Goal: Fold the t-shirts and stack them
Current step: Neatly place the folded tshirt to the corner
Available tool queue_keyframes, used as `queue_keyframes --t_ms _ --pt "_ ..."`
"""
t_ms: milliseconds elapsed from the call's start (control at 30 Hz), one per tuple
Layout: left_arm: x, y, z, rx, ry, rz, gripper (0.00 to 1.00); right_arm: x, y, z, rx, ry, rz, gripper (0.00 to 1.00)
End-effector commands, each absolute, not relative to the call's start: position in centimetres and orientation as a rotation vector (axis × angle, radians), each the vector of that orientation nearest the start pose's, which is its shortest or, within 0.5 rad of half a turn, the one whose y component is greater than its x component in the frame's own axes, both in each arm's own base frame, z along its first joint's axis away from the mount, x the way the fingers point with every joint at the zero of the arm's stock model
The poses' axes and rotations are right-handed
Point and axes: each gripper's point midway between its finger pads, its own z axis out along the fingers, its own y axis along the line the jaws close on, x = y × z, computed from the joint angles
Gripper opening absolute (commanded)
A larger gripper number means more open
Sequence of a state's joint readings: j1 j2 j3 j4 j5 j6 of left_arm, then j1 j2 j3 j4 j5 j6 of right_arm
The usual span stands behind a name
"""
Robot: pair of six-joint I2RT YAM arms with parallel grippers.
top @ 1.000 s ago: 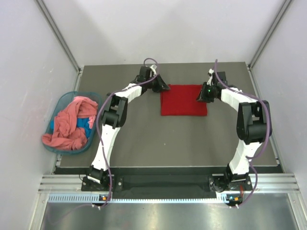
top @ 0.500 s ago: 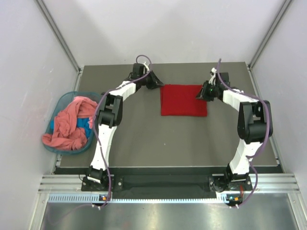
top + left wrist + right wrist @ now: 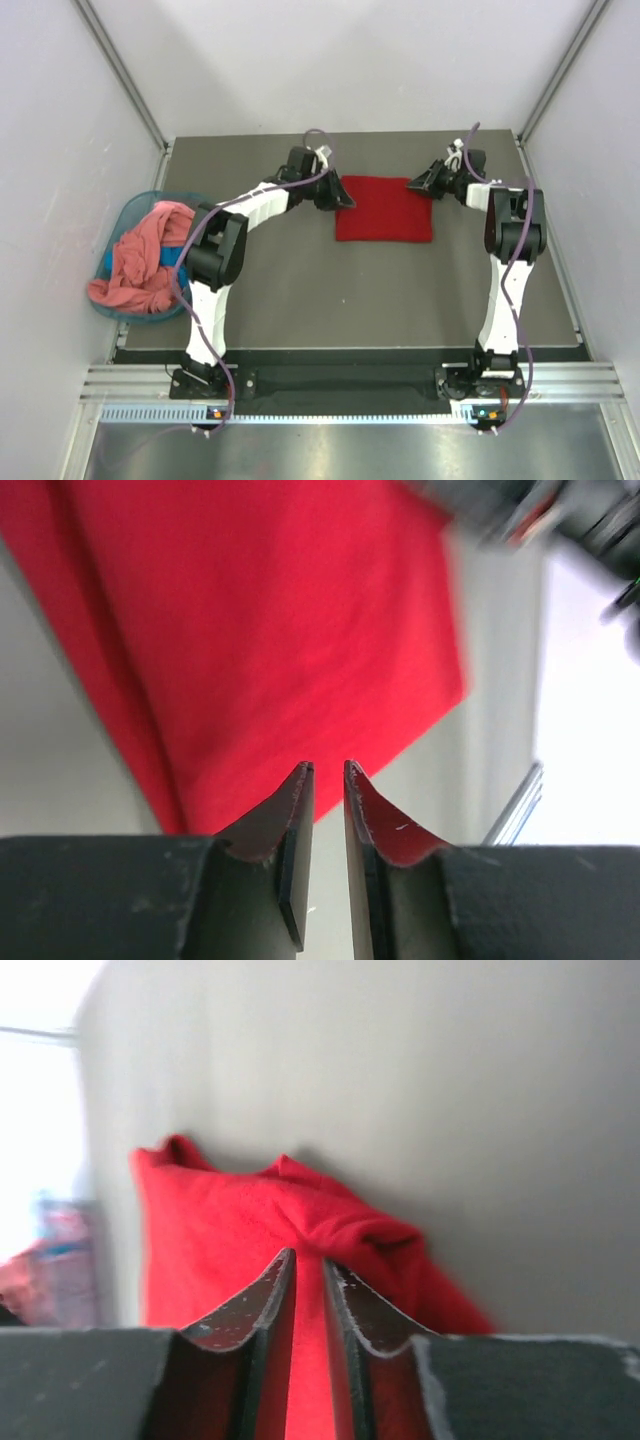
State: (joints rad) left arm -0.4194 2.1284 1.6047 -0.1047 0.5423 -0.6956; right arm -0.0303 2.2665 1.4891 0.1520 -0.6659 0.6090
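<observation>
Standing here by the rig: the deep red t-shirt [image 3: 383,209] is lying flat on the dark desk [image 3: 300,290], folded into a neat squarish block, up toward the far edge and roughly between the two arms. The left pincer [image 3: 343,197] is right at the shirt's left edge, about halfway along, low over it, jaws only a thin slit apart. From its wrist cam you can see straight through the slit to cloth and desk, so nothing's in it. The right pincer [image 3: 414,185] sits at the far right corner, where the cloth is bunched up into a little ridge. Its jaws are just as narrow and there's red showing through the slit, but honestly I can't tell if it's pinching fabric or just hovering over it. The salmon-pink t-shirt [image 3: 140,262] is off to the left, well apart from all that, crumpled in the teal basket [image 3: 130,203] with something blue [image 3: 180,258] tucked beside it, part of it spilling over the near rim.
</observation>
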Motion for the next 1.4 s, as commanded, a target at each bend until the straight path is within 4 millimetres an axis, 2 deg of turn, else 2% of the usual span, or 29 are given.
queue_keyframes --t_ms 0,67,167,200,300,400,433,500,533,567,600,633,667,733,767,800,867,900,1033,1100,1167,1200,1300,1367 --pt "44.5 -32.9 6.9 -0.01 2.448 -1.157 0.23 58.5 9.2 5.0 0.361 2.082 1.145 0.18" --pt "43.4 -32.7 4.2 -0.036 2.508 -1.125 0.22 59.1 8.4 4.6 0.414 2.079 1.154 0.18" --pt "42.5 -31.6 1.7 -0.075 2.569 -1.035 0.22 59.5 7.5 4.5 0.439 2.073 1.121 0.17" --pt "42.3 -31.3 1.4 -0.086 2.581 -1.015 0.22 59.2 7.3 4.1 0.46 2.107 1.099 0.18" --pt "42.1 -30.9 2.0 -0.086 2.576 -0.993 0.22 59.3 7.3 5.0 0.428 2.098 1.089 0.2" --pt "42.4 -31.1 4.8 -0.064 2.537 -1.008 0.23 59.0 7.8 7.7 0.378 2.071 1.131 0.24" --pt "42.5 -31.2 6.8 -0.049 2.513 -1.016 0.23 58.7 7.8 9.6 0.363 2.063 1.125 0.26" --pt "42.5 -31.0 8.7 -0.028 2.494 -1.006 0.23 58.3 7.5 11.4 0.361 2.064 1.08 0.29" --pt "42.1 -30.7 10.7 -0.017 2.479 -1.001 0.24 57.8 7.1 13.3 0.357 2.061 1.031 0.32" --pt "42.0 -30.3 11.5 -0.009 2.468 -0.979 0.24 57.3 6.8 14.1 0.364 2.07 1.006 0.35" --pt "41.8 -30.0 12.5 -0.002 2.456 -0.968 0.24 56.8 6.6 16.2 0.351 2.056 0.977 0.41" --pt "41.3 -29.5 14.1 0.01 2.432 -0.963 0.24 56.3 6.2 16.3 0.351 2.075 0.932 0.45" --pt "40.8 -29.0 14.5 0.02 2.44 -0.948 0.25 55.2 6.2 15.9 0.372 2.126 0.92 0.48" --pt "39.4 -28.2 16.0 0.032 2.432 -0.957 0.25 53.5 6.1 16.7 0.323 2.153 0.872 0.54" --pt "38.8 -27.7 16.2 0.03 2.444 -0.955 0.25 52.2 6.0 16.0 0.337 2.212 0.847 0.56" --pt "38.3 -27.5 16.6 0.043 2.441 -0.969 0.25 51.5 5.5 16.4 0.334 2.228 0.794 0.61" --pt "36.6 -27.0 17.1 0.073 2.434 -0.987 0.25 49.5 5.2 15.0 0.296 2.306 0.732 0.67" --pt "35.9 -26.9 17.2 0.089 2.436 -1.002 0.26 48.9 4.9 15.0 0.283 2.317 0.694 0.71" --pt "33.1 -25.5 16.8 0.143 2.449 -0.993 0.26 47.0 4.4 12.8 0.199 2.403 0.616 0.75" --pt "32.4 -25.2 16.8 0.164 2.445 -1.001 0.27 46.7 4.4 11.7 0.179 2.437 0.609 0.76" --pt "31.4 -24.9 16.8 0.206 2.44 -1.008 0.27 47.1 4.2 11.0 0.133 2.447 0.588 0.77" --pt "31.2 -24.8 16.8 0.219 2.437 -1.003 0.27 47.4 3.6 9.6 0.129 2.472 0.55 0.77" --pt "30.5 -24.2 16.3 0.26 2.428 -0.976 0.27 48.4 3.0 8.0 0.121 2.494 0.514 0.76" --pt "30.5 -23.8 16.1 0.277 2.417 -0.949 0.27 49.3 3.5 8.0 0.098 2.458 0.543 0.76"
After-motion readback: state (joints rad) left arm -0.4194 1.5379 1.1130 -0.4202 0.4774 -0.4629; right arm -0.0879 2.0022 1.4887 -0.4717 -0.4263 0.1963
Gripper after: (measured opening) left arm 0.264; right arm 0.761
